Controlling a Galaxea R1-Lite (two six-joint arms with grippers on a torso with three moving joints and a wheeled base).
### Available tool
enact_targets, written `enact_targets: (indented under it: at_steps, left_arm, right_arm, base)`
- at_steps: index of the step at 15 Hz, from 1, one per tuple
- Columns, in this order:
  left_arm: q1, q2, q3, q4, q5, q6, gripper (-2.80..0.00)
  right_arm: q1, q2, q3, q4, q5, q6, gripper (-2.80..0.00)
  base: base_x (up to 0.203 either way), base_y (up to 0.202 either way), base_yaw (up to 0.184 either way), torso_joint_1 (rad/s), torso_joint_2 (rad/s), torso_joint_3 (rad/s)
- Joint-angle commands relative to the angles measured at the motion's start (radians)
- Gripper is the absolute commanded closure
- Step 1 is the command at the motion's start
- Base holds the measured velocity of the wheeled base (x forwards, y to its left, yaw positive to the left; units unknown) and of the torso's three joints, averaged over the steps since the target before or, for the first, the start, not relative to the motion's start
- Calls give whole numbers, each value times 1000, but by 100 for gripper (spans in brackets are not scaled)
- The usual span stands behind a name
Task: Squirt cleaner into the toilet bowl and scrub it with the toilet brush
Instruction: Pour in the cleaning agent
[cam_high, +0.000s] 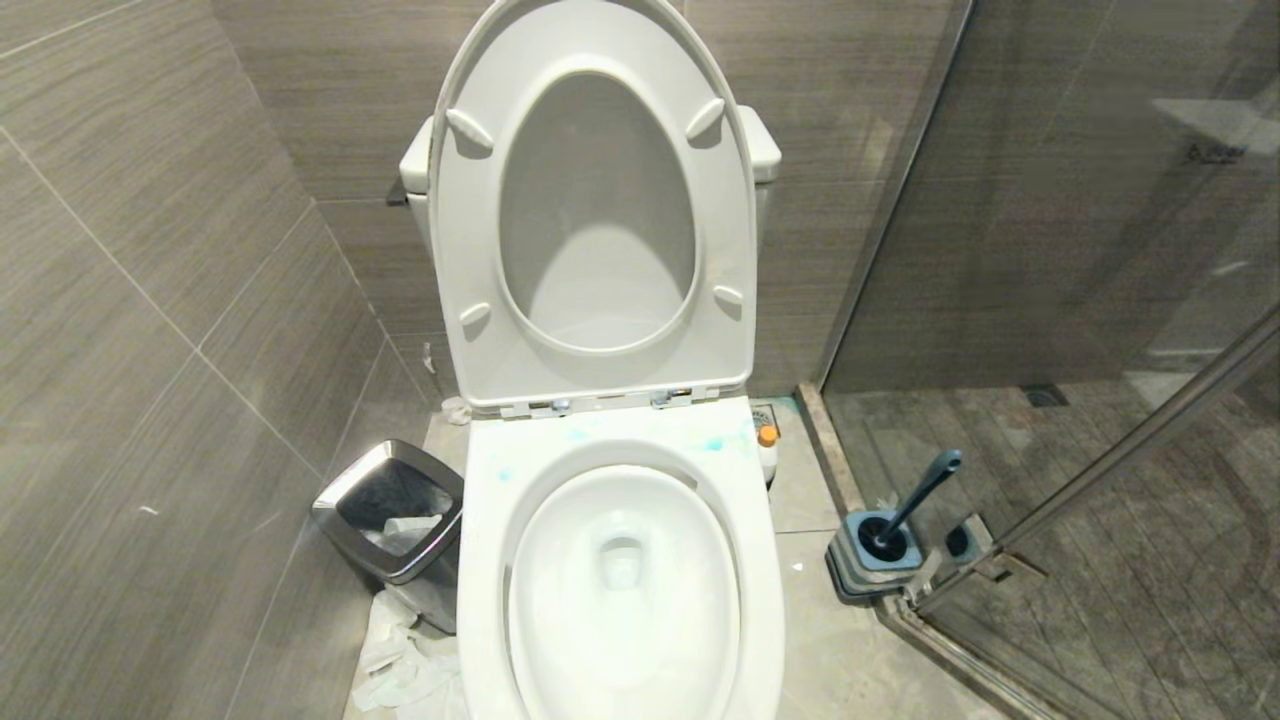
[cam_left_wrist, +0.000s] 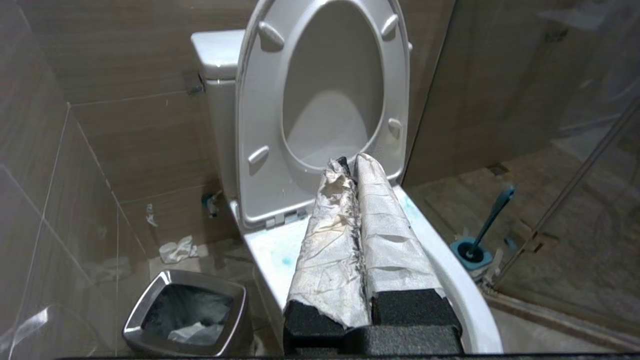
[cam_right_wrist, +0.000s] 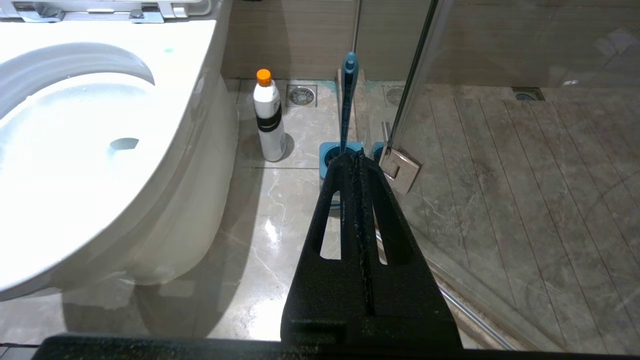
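Observation:
The toilet bowl (cam_high: 480, 560) stands open, with seat and lid (cam_high: 590, 370) tipped up against the tank. Pale blue smears of cleaner (cam_high: 725, 440) mark the back of its rim. The toilet brush (cam_high: 925, 490) sits in its blue holder (cam_high: 870, 560) on the floor right of the bowl. A white bottle with an orange cap (cam_right_wrist: 269, 120) stands between bowl and brush. My left gripper (cam_left_wrist: 350, 162), fingers wrapped in white paper, is shut and empty above the rim (cam_left_wrist: 270, 250). My right gripper (cam_right_wrist: 356, 155) is shut and empty, low, pointing at the brush (cam_right_wrist: 347, 95). Neither arm shows in the head view.
A steel-rimmed waste bin (cam_high: 395, 510) stands left of the bowl, with crumpled paper (cam_high: 400, 660) on the floor beside it. A glass shower door (cam_high: 1100, 300) with a metal hinge (cam_right_wrist: 399, 170) closes off the right, just behind the brush holder. Tiled walls stand close on the left and behind.

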Motion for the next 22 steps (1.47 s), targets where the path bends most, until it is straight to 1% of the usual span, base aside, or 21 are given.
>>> enact_targets:
  at_steps: [1,3,5,6,8,9,10,12,13,14,15,16,17,19,22]
  left_arm:
    - [-9,-140,99,-1,4,10,0]
    - [-5,-200,195,-3,32,27,0]
    - [-15,-263,300,-5,122,70,0]
    - [-20,-318,360,-1,153,82,0]
    - [-24,-424,476,2,189,99,0]
    - [-26,-439,525,-5,237,117,0]
    - [-27,-439,553,-10,262,129,0]
    - [-27,-439,607,-12,271,150,0]
    - [-27,-439,616,-2,277,172,0]
    - [-27,-439,616,10,300,185,0]
    - [-27,-439,616,40,339,202,0]
    - [-27,-439,616,96,368,212,0]
    - [-27,-439,615,135,380,210,0]
    - [-27,-439,616,128,383,206,0]
    - [-27,-439,616,129,385,185,0]
  right_arm:
    - [0,1,0,0,-1,0,0]
    - [0,1,0,0,-1,1,0]
    - [0,1,0,0,-1,0,0]
    - [0,1,0,0,-1,0,0]
    - [0,1,0,-1,-1,0,0]
    - [0,1,0,-1,-1,1,0]
    - [0,1,0,0,-1,0,0]
    - [0,1,0,0,-1,1,0]
    - [0,1,0,0,-1,0,0]
    - [0,1,0,0,-1,0,0]
    - [0,1,0,0,-1,0,0]
    - [0,1,0,0,-1,0,0]
    - [0,1,0,-1,-1,0,0]
    - [0,1,0,0,-1,0,0]
    - [0,1,0,-2,-1,1,0]
  base:
    - [0,0,0,0,0,0]
    - [0,0,0,0,0,0]
    - [0,0,0,0,0,0]
    - [0,0,0,0,0,0]
    - [0,0,0,0,0,0]
    - [0,0,0,0,0,0]
    - [0,0,0,0,0,0]
    - [0,0,0,0,0,0]
    - [0,0,0,0,0,0]
    - [0,0,0,0,0,0]
    - [0,0,0,0,0,0]
    - [0,0,0,0,0,0]
    - [0,0,0,0,0,0]
    - [0,0,0,0,0,0]
    - [0,0,0,0,0,0]
